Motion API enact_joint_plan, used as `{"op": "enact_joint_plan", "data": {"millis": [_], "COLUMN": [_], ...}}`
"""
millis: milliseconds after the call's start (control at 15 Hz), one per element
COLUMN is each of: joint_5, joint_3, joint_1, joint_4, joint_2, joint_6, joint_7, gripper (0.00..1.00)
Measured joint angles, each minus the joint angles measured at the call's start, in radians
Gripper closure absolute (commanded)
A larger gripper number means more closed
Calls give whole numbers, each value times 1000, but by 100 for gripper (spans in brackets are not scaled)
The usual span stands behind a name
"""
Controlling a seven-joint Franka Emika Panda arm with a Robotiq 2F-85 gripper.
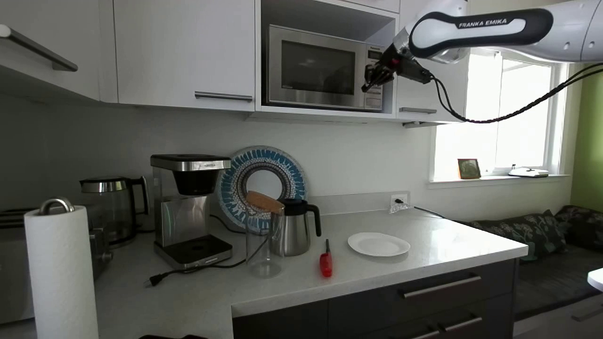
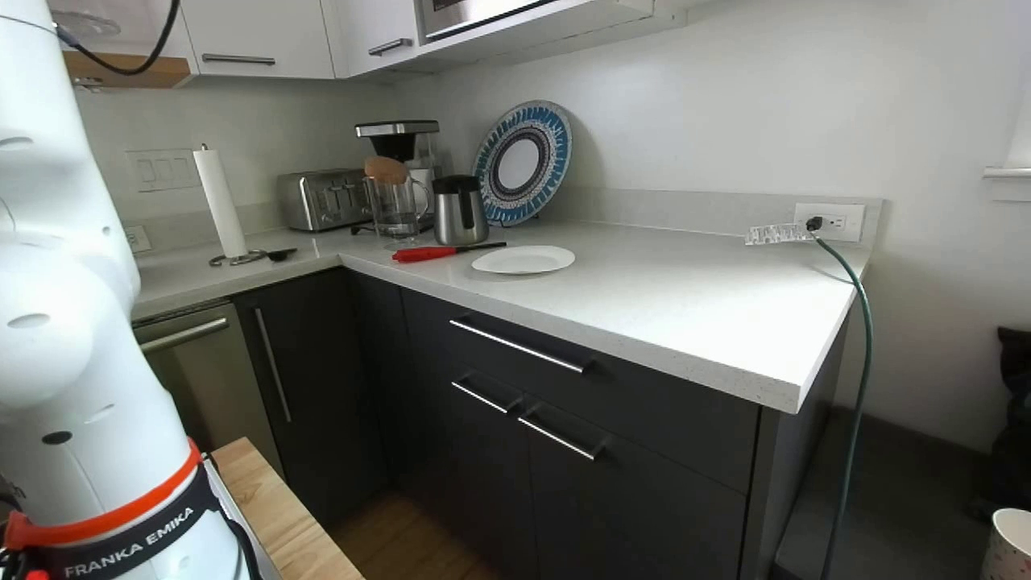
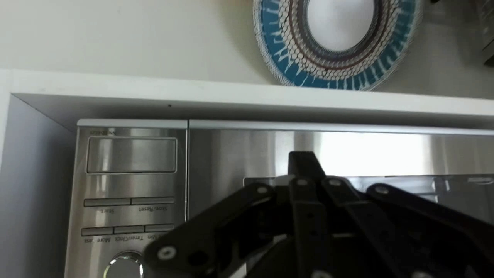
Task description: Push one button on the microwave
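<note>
The silver microwave (image 1: 314, 99) sits in an open white cabinet niche, with a dark door window and a narrow control panel (image 1: 374, 102) at its right. In the wrist view, which stands upside down, the panel (image 3: 129, 185) is at the left, with a display, two rows of thin buttons (image 3: 129, 201) and a round knob (image 3: 124, 266). My gripper (image 3: 305, 164) is shut and empty, in front of the door beside the panel; it hides part of the door. In an exterior view the gripper (image 1: 366, 86) overlaps the panel's edge. Contact cannot be told. Only the microwave's lower corner (image 2: 475, 11) shows in an exterior view.
The niche's side wall (image 3: 36, 185) stands close beside the panel, and its shelf edge (image 3: 193, 88) runs below the microwave. On the counter (image 1: 377, 214) below are a coffee maker (image 1: 188, 162), a steel carafe (image 1: 293, 230), a white plate (image 1: 378, 244) and a red lighter (image 1: 325, 264).
</note>
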Motion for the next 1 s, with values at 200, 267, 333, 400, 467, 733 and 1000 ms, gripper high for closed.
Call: {"op": "enact_joint_plan", "data": {"millis": [200,267,333,400,467,733,1000], "joint_5": [211,275,326,367,395,413,328], "joint_3": [-47,-78,-114,-153,-192,-323,-375], "joint_1": [-50,-65,-79,-91,-103,-142,-170], "joint_4": [0,0,-1,-2,-3,-27,-102], "joint_2": [-100,-132,-160,-185,-204,-242,-233], "joint_6": [-255,-346,-438,-528,-617,-911,-1037], "joint_7": [-180,-238,-293,-346,-397,-575,-693], "gripper": [74,72,66,58,51,21,0]}}
